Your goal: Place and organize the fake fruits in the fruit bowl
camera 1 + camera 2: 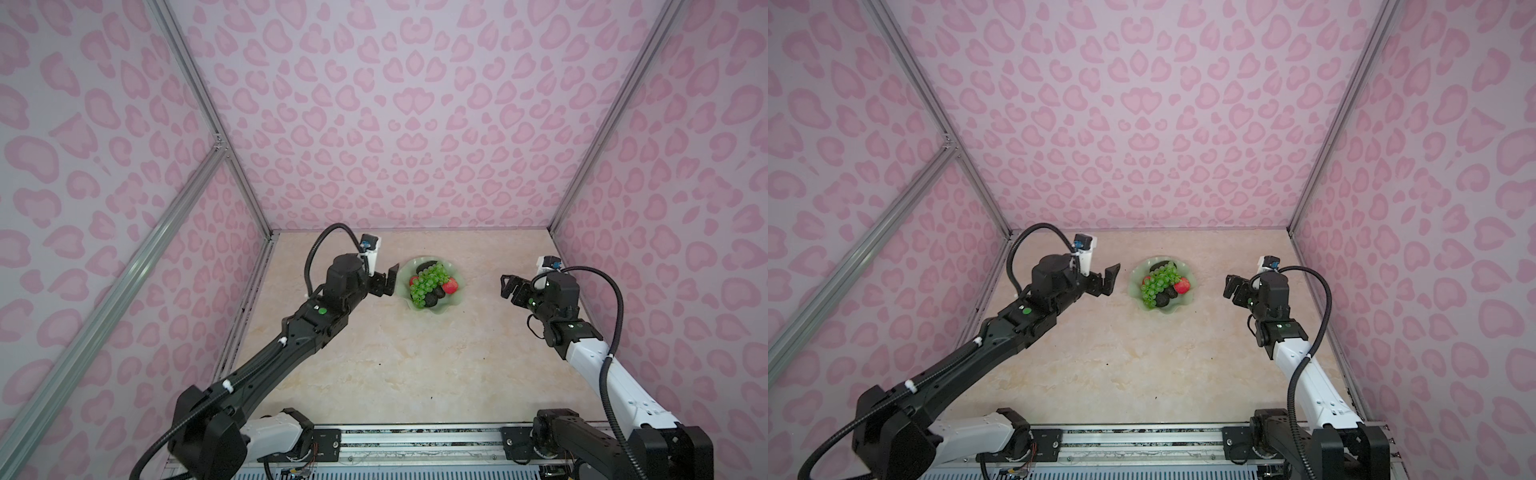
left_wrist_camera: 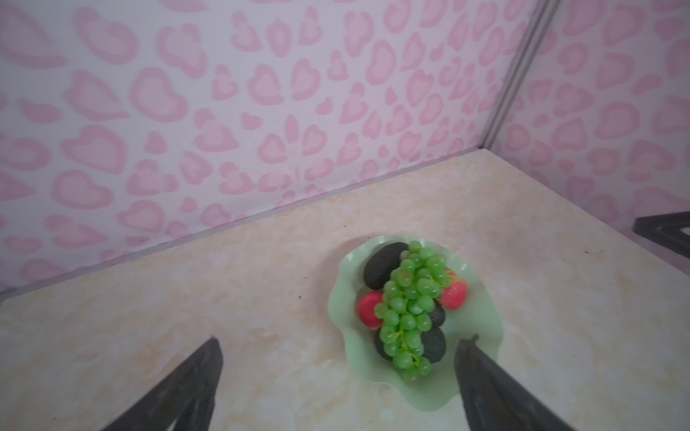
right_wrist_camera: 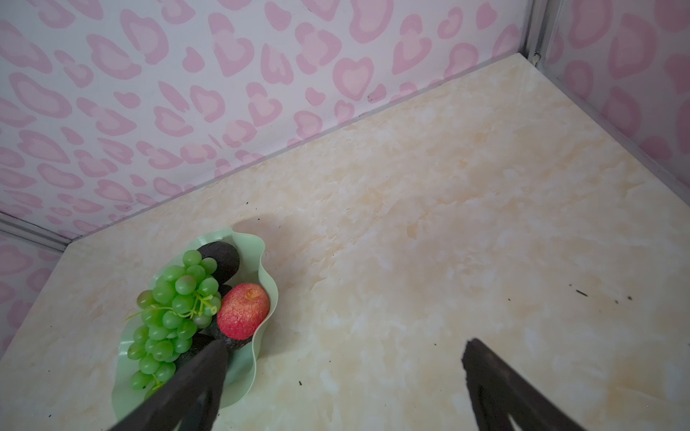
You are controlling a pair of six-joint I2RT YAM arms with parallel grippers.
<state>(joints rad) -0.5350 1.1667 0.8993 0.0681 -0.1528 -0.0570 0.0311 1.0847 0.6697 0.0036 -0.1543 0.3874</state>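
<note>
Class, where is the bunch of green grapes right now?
In a top view the grapes lie in the mint bowl, right of the left pincer, draped over dark fruits between two red fruits.

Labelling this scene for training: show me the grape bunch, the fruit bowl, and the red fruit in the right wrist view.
grape bunch [image 2: 407, 321], left wrist view, a grape mid-bunch.
fruit bowl [image 2: 483, 313], left wrist view, bare inner wall.
red fruit [image 3: 244, 311], right wrist view, middle of its skin.
</note>
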